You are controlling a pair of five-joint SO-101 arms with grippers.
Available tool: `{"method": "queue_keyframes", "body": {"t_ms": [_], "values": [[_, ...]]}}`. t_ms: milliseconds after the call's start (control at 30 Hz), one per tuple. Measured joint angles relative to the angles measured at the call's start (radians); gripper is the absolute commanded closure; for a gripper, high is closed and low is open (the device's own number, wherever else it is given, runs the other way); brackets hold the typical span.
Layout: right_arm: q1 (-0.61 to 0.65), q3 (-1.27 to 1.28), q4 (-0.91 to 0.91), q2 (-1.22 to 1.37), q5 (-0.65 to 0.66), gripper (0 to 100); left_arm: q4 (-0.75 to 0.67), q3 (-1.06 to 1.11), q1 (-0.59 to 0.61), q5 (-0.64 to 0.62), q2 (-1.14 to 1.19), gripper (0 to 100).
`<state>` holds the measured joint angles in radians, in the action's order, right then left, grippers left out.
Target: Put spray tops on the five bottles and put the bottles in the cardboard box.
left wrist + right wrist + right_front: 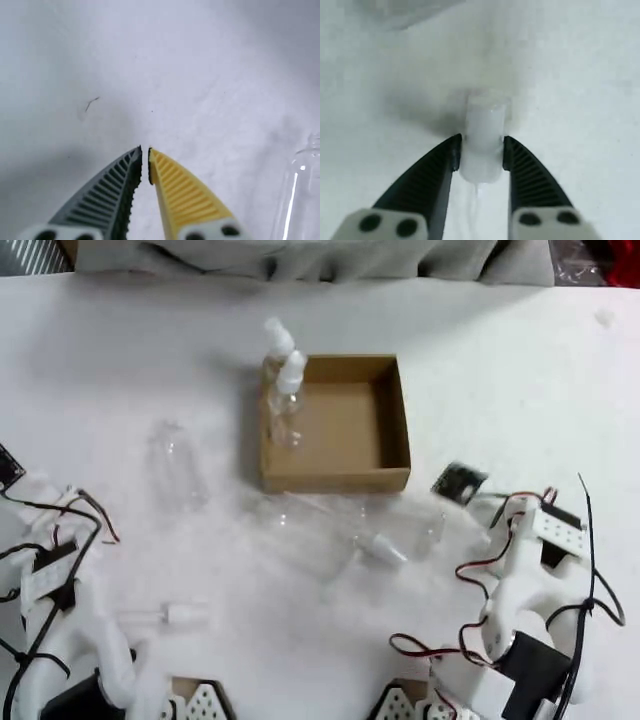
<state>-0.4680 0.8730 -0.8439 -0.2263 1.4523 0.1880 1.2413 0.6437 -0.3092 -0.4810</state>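
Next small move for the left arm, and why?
Probably open the left gripper and ease toward the clear bottle beside it. It is shut on nothing, while the right gripper grips a spray top that needs a steadied bottle.

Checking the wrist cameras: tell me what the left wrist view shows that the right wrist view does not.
Only the left wrist view: the left fingers, shut on nothing, and part of a clear bottle. Only the right wrist view: the right fingers clamped on a white top. Both: the white table.
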Motion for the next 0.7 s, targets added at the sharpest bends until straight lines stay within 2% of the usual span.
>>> {"method": "queue_keyframes", "body": {"t_ms": [100,200,367,567,700], "values": [[0.0,-0.074,-0.051,0.0,-0.166,98.1,0.0,0.0,0.0,0.0,0.0,98],[0.026,-0.189,-0.203,0.0,-0.362,98.4,0.0,0.0,0.0,0.0,0.0,98],[0.091,-0.287,-0.4,-0.066,-0.752,98.4,0.0,0.005,-0.02,0.028,0.0,98],[0.212,-0.287,-0.451,-0.189,-1.195,98.4,0.0,0.015,-0.037,0.055,0.0,98],[0.292,-0.19,-0.354,-0.206,-1.346,98.4,0.0,0.015,-0.038,0.055,0.0,98]]}}
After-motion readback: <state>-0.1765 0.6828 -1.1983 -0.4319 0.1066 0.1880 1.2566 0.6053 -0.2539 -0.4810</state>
